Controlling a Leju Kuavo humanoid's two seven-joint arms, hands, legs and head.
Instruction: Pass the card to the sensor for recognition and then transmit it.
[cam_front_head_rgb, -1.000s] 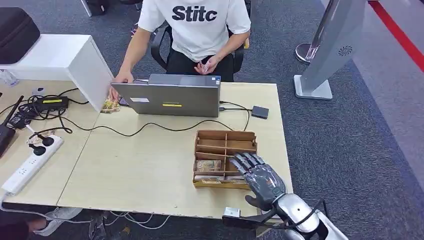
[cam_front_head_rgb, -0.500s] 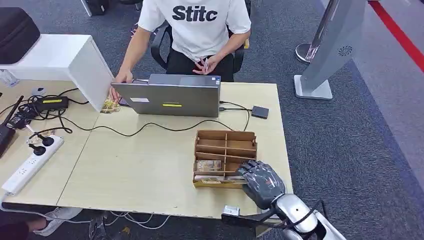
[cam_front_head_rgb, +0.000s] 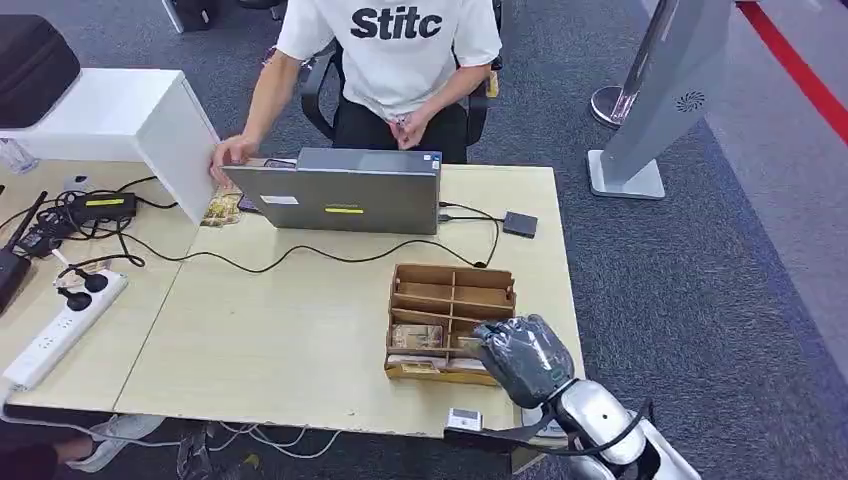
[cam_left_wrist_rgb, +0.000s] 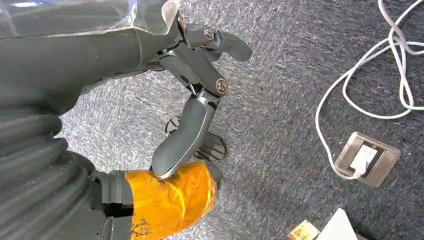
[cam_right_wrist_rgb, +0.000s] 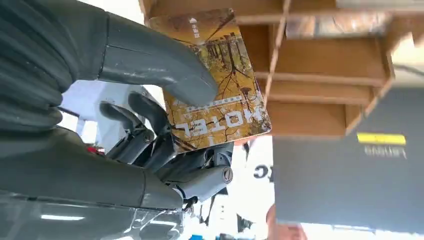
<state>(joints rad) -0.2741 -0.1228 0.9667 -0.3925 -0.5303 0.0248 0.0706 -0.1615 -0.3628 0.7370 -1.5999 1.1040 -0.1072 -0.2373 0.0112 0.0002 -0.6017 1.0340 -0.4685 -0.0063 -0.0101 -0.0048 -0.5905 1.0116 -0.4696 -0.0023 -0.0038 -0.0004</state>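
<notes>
Our right hand (cam_right_wrist_rgb: 150, 125) pinches the hotel key card (cam_right_wrist_rgb: 217, 82) between thumb and fingers, just above the wooden card organizer (cam_front_head_rgb: 450, 300). Our left hand (cam_left_wrist_rgb: 195, 100) hangs empty, fingers apart. The pinch covers one corner (a thin hold), so the card could twist or slip as we swing toward the small black sensor (cam_front_head_rgb: 520, 224).

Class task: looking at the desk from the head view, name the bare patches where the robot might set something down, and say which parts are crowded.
Widest bare patch: the light table between the black cable, the white power strip and the wooden organizer. A narrow strip lies between the organizer and the table's right edge, below the small black box. Crowded: the far left corner with adapters and cables, and the area around the laptop.
</notes>
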